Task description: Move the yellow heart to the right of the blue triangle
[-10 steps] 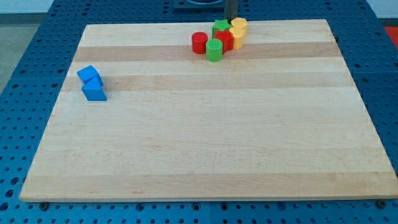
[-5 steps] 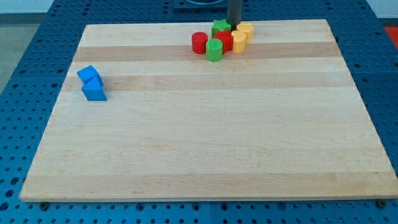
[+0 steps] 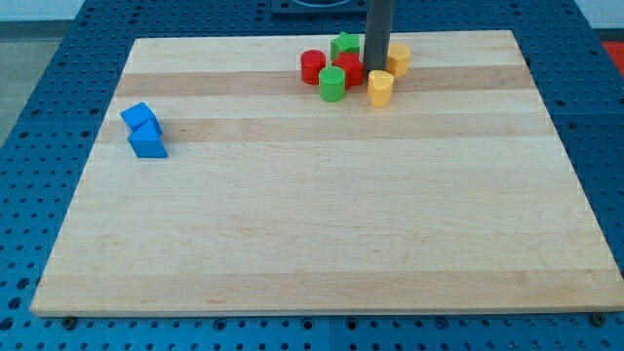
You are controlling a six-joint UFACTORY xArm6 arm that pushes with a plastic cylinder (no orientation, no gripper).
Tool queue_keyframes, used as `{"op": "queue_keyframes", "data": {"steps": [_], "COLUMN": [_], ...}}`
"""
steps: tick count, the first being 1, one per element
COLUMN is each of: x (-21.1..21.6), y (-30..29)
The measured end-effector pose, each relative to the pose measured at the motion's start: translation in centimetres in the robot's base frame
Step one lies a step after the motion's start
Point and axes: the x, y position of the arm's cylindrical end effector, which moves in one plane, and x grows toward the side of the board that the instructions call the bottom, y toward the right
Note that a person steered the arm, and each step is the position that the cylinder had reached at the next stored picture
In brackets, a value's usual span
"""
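Two yellow blocks (image 3: 380, 87), two red (image 3: 312, 66), two green (image 3: 332, 83), two blue (image 3: 146, 131); my tip (image 3: 375, 70) perhaps touches yellow.

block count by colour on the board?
blue: 2, cube and block, touching, view's left
red: 2, cylinder and block
green: 2, star and cylinder
yellow: 2, and
total: 8
My tip sits between the two yellow blocks.

Two blue blocks (image 3: 144, 132), red (image 3: 312, 66), green (image 3: 332, 83), yellow (image 3: 380, 87) blocks, pale striped wooden board (image 3: 322, 214).
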Motion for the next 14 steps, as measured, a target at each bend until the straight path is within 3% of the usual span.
{"op": "queue_keyframes", "data": {"steps": [4,6,8,11,14], "x": [5.5,7.8,7.9,12.7,14.5], "y": [5.8,5.8,1.1,-4.5,-12.5]}}
